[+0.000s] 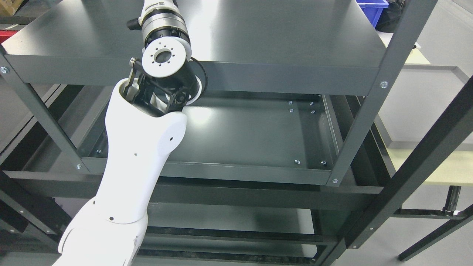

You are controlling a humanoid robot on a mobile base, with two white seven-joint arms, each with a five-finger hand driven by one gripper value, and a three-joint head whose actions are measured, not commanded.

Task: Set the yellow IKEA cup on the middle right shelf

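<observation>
Trouble may come because the left arm (144, 147) reaches up past the top shelf (277, 40), its hand hidden, grip unknown, no yellow cup visible, elbow near the shelf's front edge.

Lab or workshop: grey steel shelving (281, 77), blue bin (373, 9), pale workbench (443, 166).

A blue bin (373, 9) is seen at the top right, behind the rack. A pale table (436, 166) is seen at right, with black legs (451, 201) beneath.
</observation>
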